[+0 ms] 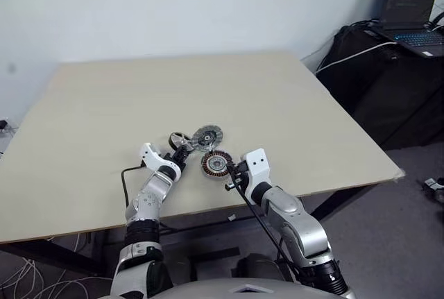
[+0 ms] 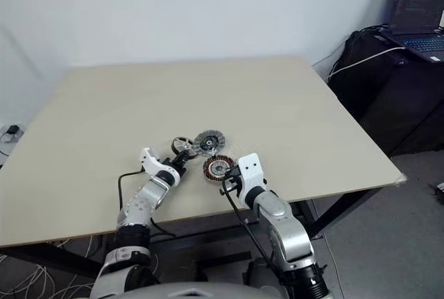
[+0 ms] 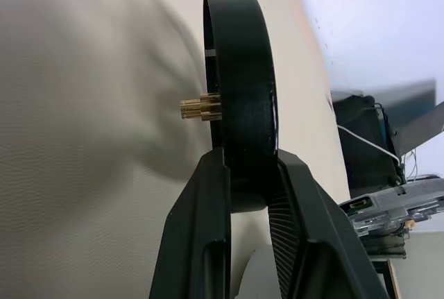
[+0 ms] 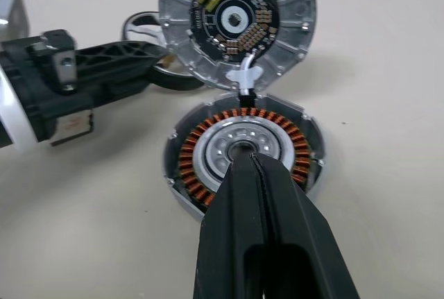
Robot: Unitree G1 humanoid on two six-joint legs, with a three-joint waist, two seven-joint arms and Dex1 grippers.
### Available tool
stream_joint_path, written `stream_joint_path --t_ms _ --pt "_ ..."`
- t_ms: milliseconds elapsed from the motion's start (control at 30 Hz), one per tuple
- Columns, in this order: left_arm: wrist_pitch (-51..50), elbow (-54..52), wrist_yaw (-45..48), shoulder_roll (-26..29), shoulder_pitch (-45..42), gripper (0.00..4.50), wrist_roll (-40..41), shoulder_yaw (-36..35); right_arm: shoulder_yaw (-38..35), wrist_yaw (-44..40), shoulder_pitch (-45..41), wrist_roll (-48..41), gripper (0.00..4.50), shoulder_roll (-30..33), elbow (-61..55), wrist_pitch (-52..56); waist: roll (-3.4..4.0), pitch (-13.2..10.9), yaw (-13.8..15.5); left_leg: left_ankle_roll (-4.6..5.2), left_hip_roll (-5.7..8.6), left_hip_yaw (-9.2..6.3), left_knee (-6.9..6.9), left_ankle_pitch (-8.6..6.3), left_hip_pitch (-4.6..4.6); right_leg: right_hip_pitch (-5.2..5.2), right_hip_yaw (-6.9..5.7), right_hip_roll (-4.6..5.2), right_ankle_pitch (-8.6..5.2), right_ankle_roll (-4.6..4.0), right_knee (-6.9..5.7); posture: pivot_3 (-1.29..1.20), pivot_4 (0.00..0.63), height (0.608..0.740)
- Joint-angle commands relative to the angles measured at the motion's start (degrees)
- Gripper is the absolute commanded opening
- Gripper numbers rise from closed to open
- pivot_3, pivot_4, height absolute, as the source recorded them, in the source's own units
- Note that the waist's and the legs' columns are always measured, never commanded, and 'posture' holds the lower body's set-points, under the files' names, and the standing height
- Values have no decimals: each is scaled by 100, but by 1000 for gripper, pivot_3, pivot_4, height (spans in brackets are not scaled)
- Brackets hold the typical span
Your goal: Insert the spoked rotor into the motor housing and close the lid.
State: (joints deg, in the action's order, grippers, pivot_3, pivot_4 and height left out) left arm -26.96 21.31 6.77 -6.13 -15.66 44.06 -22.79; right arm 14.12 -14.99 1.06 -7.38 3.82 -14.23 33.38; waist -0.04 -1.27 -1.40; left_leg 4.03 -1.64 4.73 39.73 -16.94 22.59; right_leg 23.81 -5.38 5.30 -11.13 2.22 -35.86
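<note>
In the left wrist view I look edge-on at the spoked rotor (image 3: 239, 84), with its dark rim and small brass pinion. My left gripper (image 3: 251, 161) is shut on that rim. The rotor (image 1: 179, 137) is held roughly level over the table, just left of the lid (image 1: 207, 134). The lid (image 4: 236, 18) is tipped up and shows a round circuit board inside. In front of it the motor housing (image 4: 201, 153) lies flat with its copper windings exposed. My right gripper (image 4: 246, 159) is shut, its tips at the housing's centre hub.
The parts sit near the front edge of a pale wooden table (image 1: 208, 84), with bare tabletop behind them. Off the table's right side, a laptop (image 1: 411, 7) stands on black equipment with cables. A black cable (image 1: 126, 177) loops beside my left arm.
</note>
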Motion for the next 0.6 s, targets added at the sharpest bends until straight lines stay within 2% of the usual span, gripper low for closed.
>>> stream_joint_path --t_ms 33,333,467,600 --pt "334 -611 -54 -254 321 431 399 -414 -76 24 -20 -75 0 -20 -235 -9 -3 -2 -23 0 -2 1 -2 0 -1 1 0 0 -1 -1 0 0 0 740" --pt "323 -2123 962 -517 1264 431 1712 -424 -40 -15 -57 -73 0 -9 -179 35 -14 -12 81 1 9 3 -7 -3 16 44 -2 16 8 -32 2 0 0 740" --pt "-140 -2730 1119 -476 1499 431 2314 -16 -27 -31 -73 -74 0 -7 -174 54 -22 -17 84 3 10 3 -4 -3 21 46 -3 18 -3 -8 2 0 0 740" --pt "-547 -2949 1051 -305 1511 431 2543 480 -28 -42 -49 -81 0 6 -201 67 -20 -17 72 3 9 4 -4 -2 19 44 -2 12 -3 -8 0 0 0 740"
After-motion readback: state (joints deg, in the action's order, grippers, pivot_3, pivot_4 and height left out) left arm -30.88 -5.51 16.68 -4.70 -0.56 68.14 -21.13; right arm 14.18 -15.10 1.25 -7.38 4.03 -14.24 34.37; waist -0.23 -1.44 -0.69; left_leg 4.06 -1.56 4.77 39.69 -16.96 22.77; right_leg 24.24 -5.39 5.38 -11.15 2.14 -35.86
